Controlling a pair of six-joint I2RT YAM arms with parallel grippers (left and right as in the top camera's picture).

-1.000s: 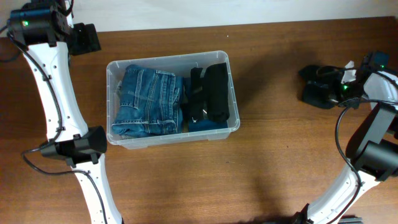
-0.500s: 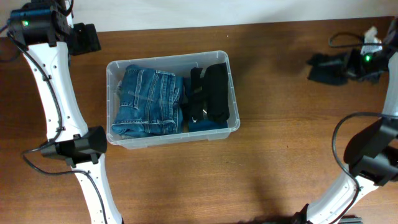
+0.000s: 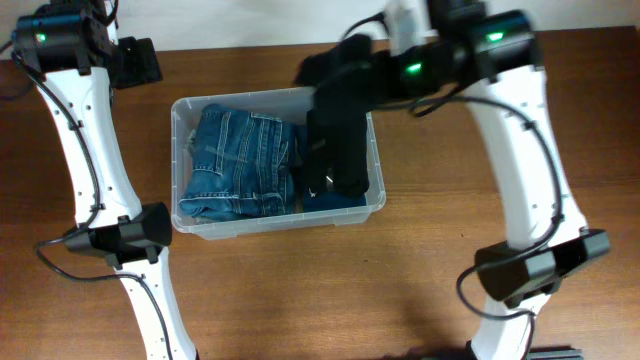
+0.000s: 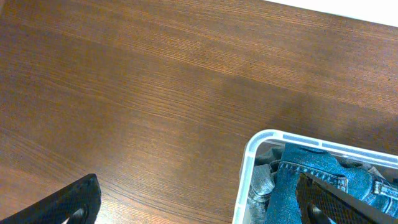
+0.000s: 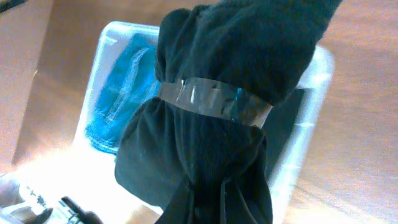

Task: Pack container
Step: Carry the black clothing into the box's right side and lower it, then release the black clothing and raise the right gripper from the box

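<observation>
The clear plastic container (image 3: 280, 222) stands left of the table's middle. It holds folded blue jeans (image 3: 235, 160) on its left and a black garment (image 3: 345, 165) on its right. My right gripper (image 3: 350, 75) is shut on a black rolled garment bundle (image 5: 217, 81) with a shiny band round it. It holds the bundle over the container's back right corner (image 5: 311, 112). The jaws (image 5: 217, 199) are mostly hidden by the cloth. My left gripper (image 3: 135, 62) is open and empty, beyond the container's back left corner (image 4: 249, 155).
Bare brown wood table (image 3: 450, 260) lies all round the container. The left arm's white links (image 3: 90, 150) run along the container's left side, and the right arm's links (image 3: 530, 170) stand to its right. Jeans (image 4: 311, 180) show in the left wrist view.
My right arm has swung from the table's far right edge to above the container's back right, carrying the black bundle. The left arm has not moved.
</observation>
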